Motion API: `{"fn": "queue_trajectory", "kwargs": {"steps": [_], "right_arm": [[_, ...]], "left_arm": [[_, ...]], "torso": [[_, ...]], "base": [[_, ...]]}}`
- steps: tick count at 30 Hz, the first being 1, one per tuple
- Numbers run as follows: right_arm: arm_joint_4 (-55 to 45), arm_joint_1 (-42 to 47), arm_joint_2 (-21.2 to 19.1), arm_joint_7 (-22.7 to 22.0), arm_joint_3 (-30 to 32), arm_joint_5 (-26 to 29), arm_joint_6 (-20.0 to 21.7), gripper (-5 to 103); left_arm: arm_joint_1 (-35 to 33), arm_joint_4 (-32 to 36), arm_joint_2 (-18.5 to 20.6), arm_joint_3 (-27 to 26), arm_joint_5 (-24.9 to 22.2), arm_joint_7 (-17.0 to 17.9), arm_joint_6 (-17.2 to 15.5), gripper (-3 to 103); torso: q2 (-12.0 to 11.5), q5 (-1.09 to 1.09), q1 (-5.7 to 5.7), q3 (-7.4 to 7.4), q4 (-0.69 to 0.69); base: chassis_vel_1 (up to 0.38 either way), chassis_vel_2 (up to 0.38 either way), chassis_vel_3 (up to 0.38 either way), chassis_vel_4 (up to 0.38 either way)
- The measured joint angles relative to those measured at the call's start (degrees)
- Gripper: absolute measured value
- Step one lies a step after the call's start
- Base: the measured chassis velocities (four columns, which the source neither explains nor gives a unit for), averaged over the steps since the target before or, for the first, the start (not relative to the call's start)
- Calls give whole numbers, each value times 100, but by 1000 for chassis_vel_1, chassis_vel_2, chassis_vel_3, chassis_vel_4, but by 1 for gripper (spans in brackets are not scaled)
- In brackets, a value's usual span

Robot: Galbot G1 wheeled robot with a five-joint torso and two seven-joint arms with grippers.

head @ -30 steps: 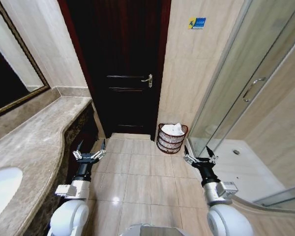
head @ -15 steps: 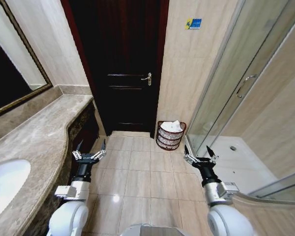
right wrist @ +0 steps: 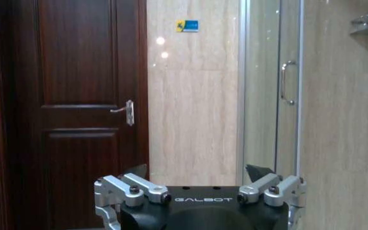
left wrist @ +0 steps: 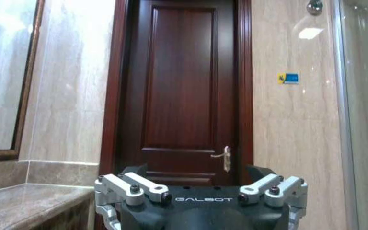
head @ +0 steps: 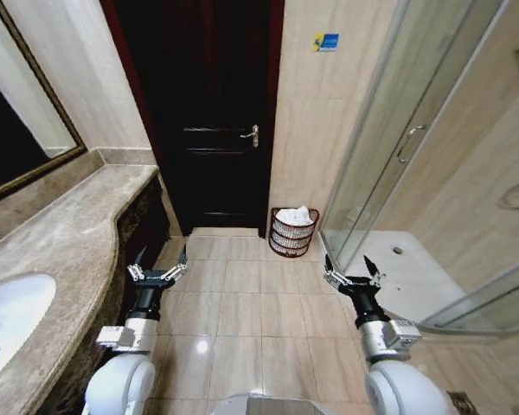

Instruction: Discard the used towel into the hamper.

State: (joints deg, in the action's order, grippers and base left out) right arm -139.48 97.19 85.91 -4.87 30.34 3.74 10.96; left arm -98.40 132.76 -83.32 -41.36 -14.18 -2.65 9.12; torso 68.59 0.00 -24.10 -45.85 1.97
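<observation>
Reddish-brown wire hamper [head: 293,232] stands far on the floor, right of the dark door [head: 203,112], white towel [head: 295,215] already inside. Left hand [head: 157,262] and right hand [head: 353,270] hover near, both spread open, empty. Task appears complete.

Reddish-brown wire hamper [head: 293,233], white towel [head: 296,215], dark brown door [head: 209,112]
</observation>
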Motion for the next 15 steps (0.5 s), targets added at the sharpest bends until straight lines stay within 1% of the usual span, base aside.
{"fn": "queue_trajectory", "kwargs": {"steps": [7,9,11,12,13,15], "right_arm": [[65,40,-24,76,21,30,-96,100],[105,37,-18,65,10,32,-117,100],[204,-4,-14,14,24,8,-198,100],[204,-4,-14,14,24,8,-198,100],[261,-39,-14,-15,52,-13,-262,100],[325,-112,-8,-188,62,-64,-306,100]], "left_arm": [[-54,26,-16,2,9,25,27,100],[-61,61,-23,7,121,138,-73,100],[-52,79,-25,11,348,281,-172,100],[-52,79,-25,11,348,281,-172,100],[-42,79,-27,6,455,307,-188,100],[-41,94,-25,22,591,322,-242,100]], "torso": [[-1,0,-2,-1,1],[-1,0,-3,-1,1],[-1,0,-3,-1,1],[-1,0,-3,-1,1],[-1,0,-3,-1,1],[-1,0,-3,-1,1]], "base": [[3,-6,-9,4],[0,0,0,0],[0,0,0,0],[0,0,0,0],[0,0,0,0],[0,0,0,0]]}}
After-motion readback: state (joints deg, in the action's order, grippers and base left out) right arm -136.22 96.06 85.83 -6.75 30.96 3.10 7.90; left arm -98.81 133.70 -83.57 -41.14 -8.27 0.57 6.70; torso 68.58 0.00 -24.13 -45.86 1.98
